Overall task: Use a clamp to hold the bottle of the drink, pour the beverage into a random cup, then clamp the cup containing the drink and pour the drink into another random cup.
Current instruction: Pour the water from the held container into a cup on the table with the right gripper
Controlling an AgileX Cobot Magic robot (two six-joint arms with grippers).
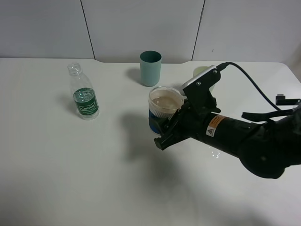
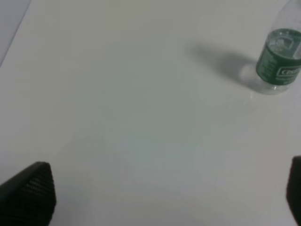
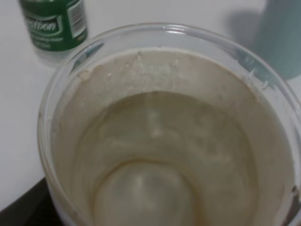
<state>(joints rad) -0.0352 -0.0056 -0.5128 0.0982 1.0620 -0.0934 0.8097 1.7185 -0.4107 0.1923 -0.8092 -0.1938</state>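
While right gripper [image 1: 162,128] clamps blue-sleeved cup [image 1: 162,114], cup upright | bottle [image 1: 84,100] well apart

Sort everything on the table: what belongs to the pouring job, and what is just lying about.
Job:
bottle, upright on the left
blue cup with drink in it, held by the right gripper
pale cup, partly hidden behind that arm

Lying about:
teal cup, at the back
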